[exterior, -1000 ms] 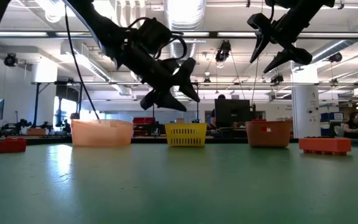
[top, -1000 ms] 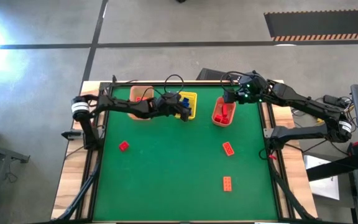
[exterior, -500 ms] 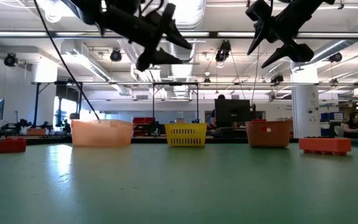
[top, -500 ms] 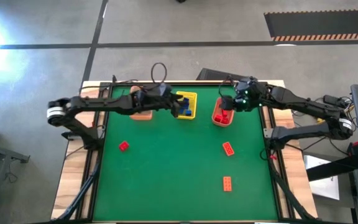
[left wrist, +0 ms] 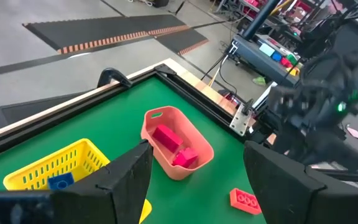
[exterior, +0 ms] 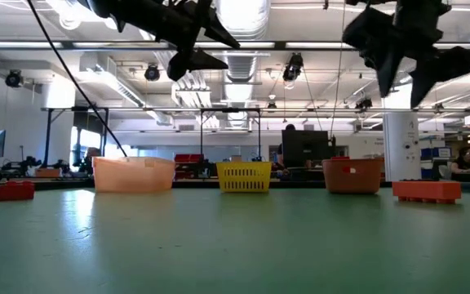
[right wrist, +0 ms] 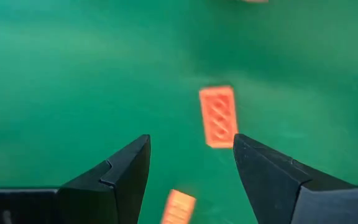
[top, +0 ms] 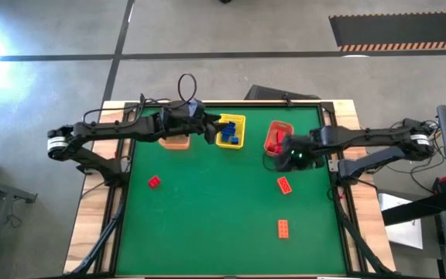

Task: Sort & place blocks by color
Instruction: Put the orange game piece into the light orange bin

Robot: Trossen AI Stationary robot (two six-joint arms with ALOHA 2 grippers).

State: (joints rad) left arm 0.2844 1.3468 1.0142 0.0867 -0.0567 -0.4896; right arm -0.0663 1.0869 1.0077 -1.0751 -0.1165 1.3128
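My left gripper [top: 212, 128] is open and empty, high above the table beside the yellow basket [top: 231, 130], which holds blue blocks [top: 231, 136]. My right gripper [top: 288, 160] is open and empty too, hovering just near of the red-orange basket [top: 277, 138], which holds red blocks [left wrist: 174, 148]. Its wrist view looks down on a red block [right wrist: 218, 116] lying flat on the mat [top: 284, 184]. An orange block [top: 283, 228] lies nearer the table's near edge, and another red block [top: 155, 182] lies on the left. The orange basket [exterior: 133, 173] is partly hidden under the left arm in the high view.
The three baskets stand in a row along the far edge of the green mat [top: 207, 225]. A raised black frame [top: 122, 194] borders the mat. The middle and near part of the mat hold only the three loose blocks. Workshop benches and monitors show beyond the table.
My right gripper has moved from above the red-orange basket toward the near edge, coming over the red block on the mat. My left gripper has risen and drawn back slightly toward the table's left, away from the yellow basket. Both stayed open.
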